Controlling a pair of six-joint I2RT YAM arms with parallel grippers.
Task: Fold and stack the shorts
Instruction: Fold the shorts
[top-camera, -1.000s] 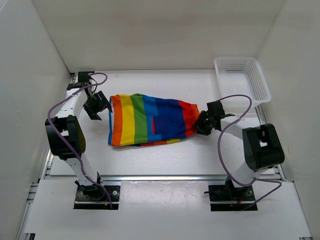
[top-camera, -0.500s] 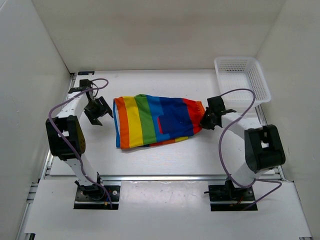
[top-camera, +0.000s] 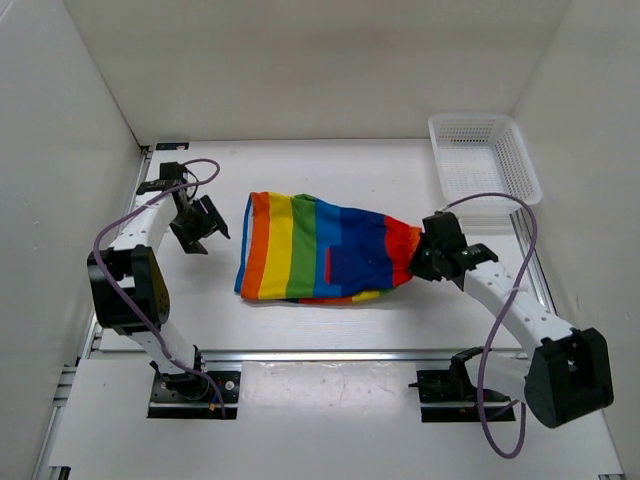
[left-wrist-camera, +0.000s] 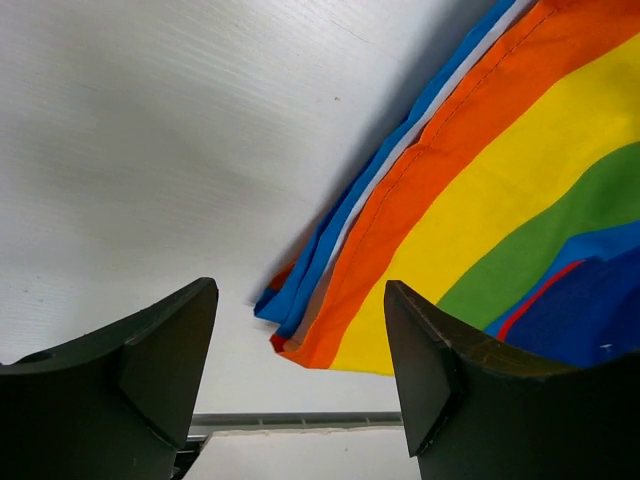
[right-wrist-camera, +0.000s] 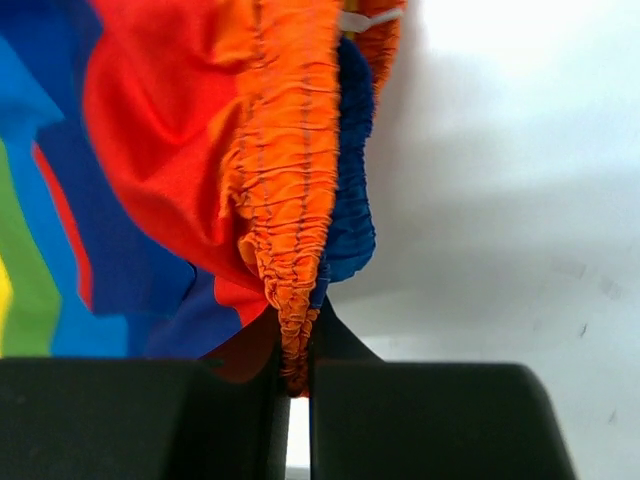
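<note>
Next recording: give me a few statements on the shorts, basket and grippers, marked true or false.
1. The right gripper is shut on the gathered end of the rainbow-striped cloth shorts. True.
2. The left gripper grips the opposite hem. False: it is open, holding nothing, beside the hem.
3. The shorts lie inside the white plastic mesh basket. False: they lie on the table, apart from the basket.
4. The shorts' orange stripe is nearest the left gripper. True.

Open table btw shorts & left tool; basket far-right corner
</note>
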